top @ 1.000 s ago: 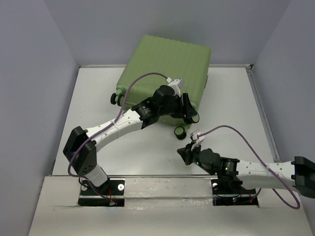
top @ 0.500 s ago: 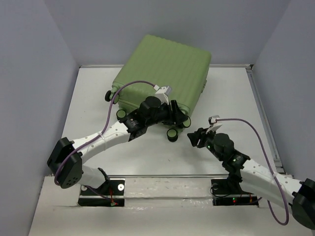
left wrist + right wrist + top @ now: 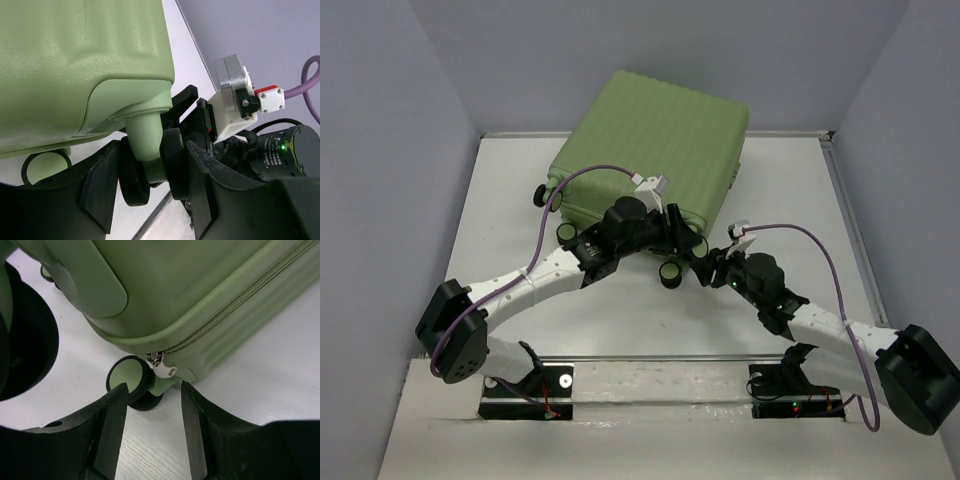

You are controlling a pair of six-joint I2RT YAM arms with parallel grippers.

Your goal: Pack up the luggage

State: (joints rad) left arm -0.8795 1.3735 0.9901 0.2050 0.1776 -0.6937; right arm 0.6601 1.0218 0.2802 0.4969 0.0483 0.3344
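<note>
The luggage (image 3: 650, 130) is a light-green ribbed suitcase lying shut on the white table, with its black wheels toward me. My left gripper (image 3: 682, 240) is at its near right corner. In the left wrist view, that gripper (image 3: 152, 172) is shut on a twin wheel (image 3: 134, 175), one finger pressed against each black disc under the green shell (image 3: 75, 65). My right gripper (image 3: 705, 262) stands open just right of it. In the right wrist view, its fingers (image 3: 152, 397) frame bare table, short of the silver zipper pull (image 3: 165, 369) and another wheel (image 3: 127, 377) on the luggage (image 3: 200, 290).
A further wheel (image 3: 669, 272) sits on the table (image 3: 800, 200) just left of the right gripper's fingertips, and more wheels (image 3: 542, 193) stick out at the suitcase's left corner. Grey walls close in on the left, back and right. The two wrists are almost touching.
The right gripper has opened and moved forward from mid-table up to the suitcase's near corner. The left arm has swung left, shifting the suitcase's near edge a little leftward.
</note>
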